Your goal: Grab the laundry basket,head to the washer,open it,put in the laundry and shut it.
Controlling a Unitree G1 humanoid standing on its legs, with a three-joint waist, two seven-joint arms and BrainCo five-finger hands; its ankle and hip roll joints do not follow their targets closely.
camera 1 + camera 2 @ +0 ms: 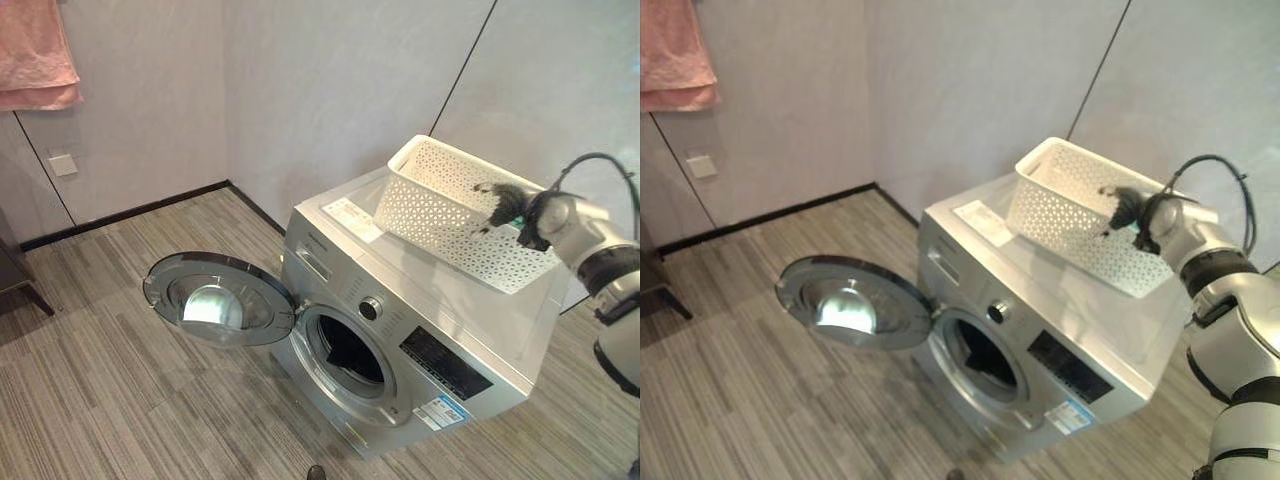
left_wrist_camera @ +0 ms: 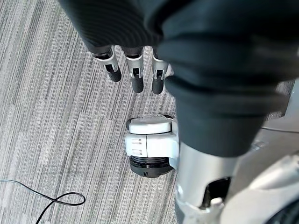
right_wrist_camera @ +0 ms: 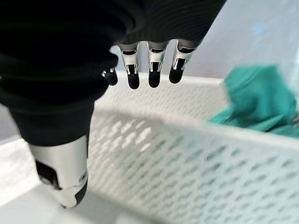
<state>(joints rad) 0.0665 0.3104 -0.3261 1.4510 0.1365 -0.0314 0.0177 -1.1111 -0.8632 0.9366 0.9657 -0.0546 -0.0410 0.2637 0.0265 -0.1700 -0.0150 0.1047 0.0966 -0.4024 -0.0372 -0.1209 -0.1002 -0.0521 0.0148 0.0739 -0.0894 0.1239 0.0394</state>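
A white perforated laundry basket [image 1: 450, 210] rests on top of the silver washer [image 1: 400, 400], close to the wall. A teal cloth [image 3: 261, 102] lies inside the basket. My right hand [image 1: 515, 210] is at the basket's right rim. Its fingers [image 3: 149, 70] are straight over the rim and its thumb hangs outside the wall [image 3: 187, 158], so the hand is open. The washer's round door [image 1: 215, 300] is swung open to the left, and the drum opening [image 1: 350, 352] is dark. My left hand [image 2: 135, 70] hangs over the floor with relaxed, straight fingers, holding nothing.
The washer stands in a corner, with grey walls behind it. A pink towel [image 1: 35, 55] hangs at the upper left above a wall socket [image 1: 62, 163]. Dark furniture [image 1: 15, 270] shows at the left edge. Striped carpet lies in front of the open door.
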